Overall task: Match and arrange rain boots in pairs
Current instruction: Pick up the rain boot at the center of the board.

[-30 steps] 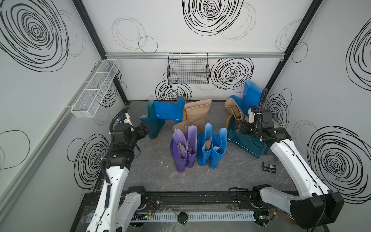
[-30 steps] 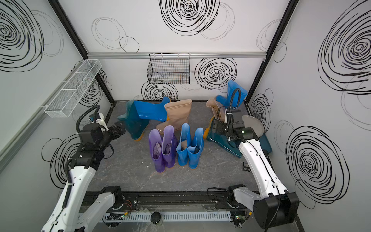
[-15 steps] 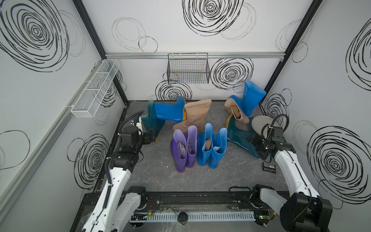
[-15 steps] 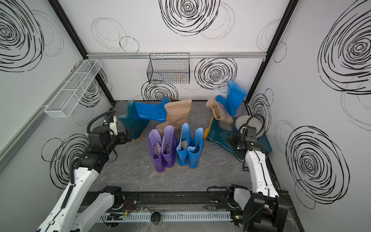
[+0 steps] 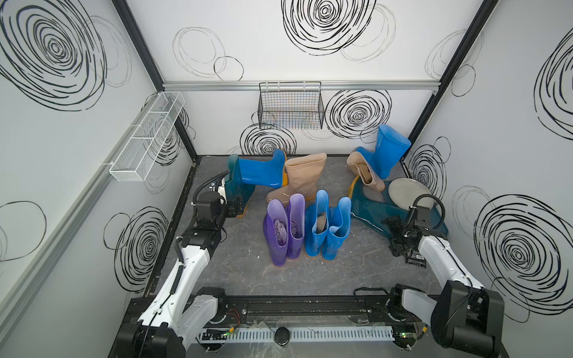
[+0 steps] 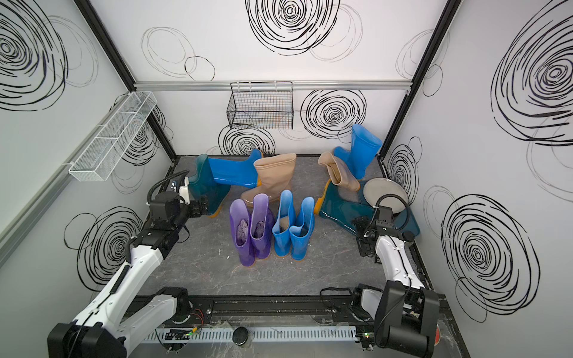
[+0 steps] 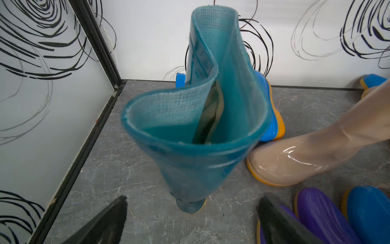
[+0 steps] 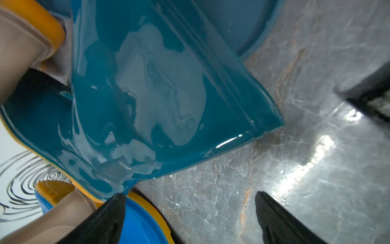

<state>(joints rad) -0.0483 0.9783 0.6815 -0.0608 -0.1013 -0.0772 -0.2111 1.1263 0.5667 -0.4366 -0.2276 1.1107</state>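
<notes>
The grey marbled table (image 5: 310, 279) carries all ten rain boots. A black wire basket (image 5: 291, 105) hangs on the far wall and a white mesh shelf (image 5: 148, 136) on the left wall. A flat dark teal tray (image 5: 435, 221) lies at the table's right edge.

In the middle the purple pair (image 5: 283, 229) stands upright, its boots touching. Just to its right the blue pair (image 5: 327, 227) stands the same way. Beyond them stands a tan boot (image 5: 299, 176).

At far left a dark teal boot (image 5: 234, 183) stands with its shaft creased. A bright blue boot (image 5: 262, 169) lies on its side against it, reaching the tan boot.

In the far right corner a fourth blue boot (image 5: 387, 148) stands, with a second tan boot (image 5: 364, 173) tilted against it. The other dark teal boot (image 5: 369, 206) lies flat on the right, its shaft against the tray. A round grey plate (image 5: 403, 192) rests on the tray's far part.

The left gripper (image 5: 237, 207) sits beside the shaft of the standing teal boot. Its fingers (image 7: 109, 217) are spread wide with nothing between them.

The right gripper (image 5: 393, 237) hangs just near of the lying teal boot's shaft mouth. Its fingers (image 8: 105, 217) are equally wide and empty.

A small black card (image 5: 417, 262) lies on the table just near of it.
</notes>
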